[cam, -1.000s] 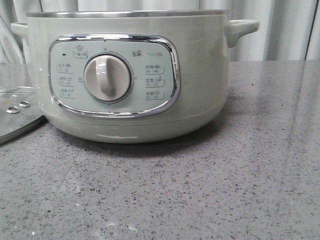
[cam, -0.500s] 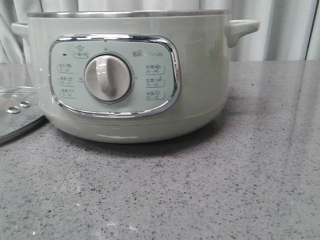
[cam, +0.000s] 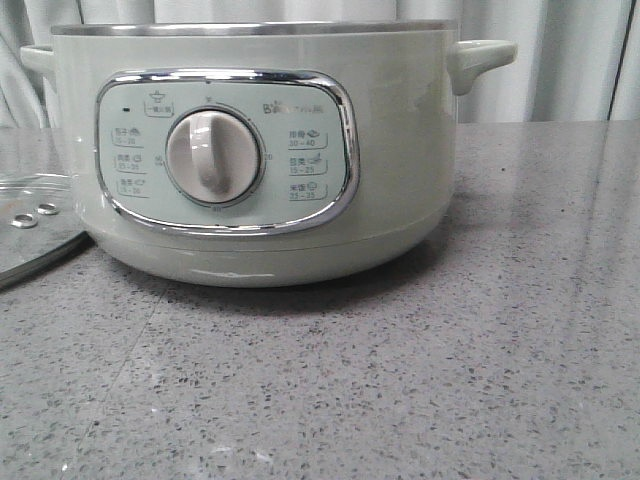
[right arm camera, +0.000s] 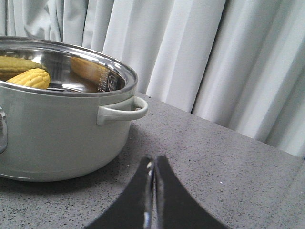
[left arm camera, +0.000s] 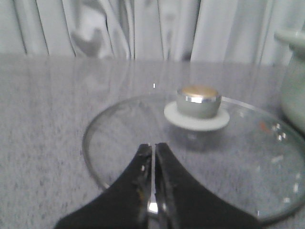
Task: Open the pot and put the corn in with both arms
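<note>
The pale green pot [cam: 260, 150] stands open in the middle of the grey table, its dial facing the front camera. In the right wrist view the pot [right arm camera: 57, 129] shows its steel inside, and the yellow corn [right arm camera: 29, 78] lies in it. My right gripper [right arm camera: 153, 164] hangs shut and empty beside the pot's side handle [right arm camera: 121, 112], apart from it. My left gripper [left arm camera: 153, 149] is shut and empty over the near edge of the glass lid [left arm camera: 200, 157], short of its knob [left arm camera: 198, 101]. Neither gripper shows in the front view.
The glass lid [cam: 30, 235] lies flat on the table left of the pot. White curtains [cam: 560, 60] hang behind the table. Grey speckled tabletop [cam: 400, 380] stretches in front of and to the right of the pot.
Everything has shifted very slightly to the left in the front view. Nothing else has visibly changed.
</note>
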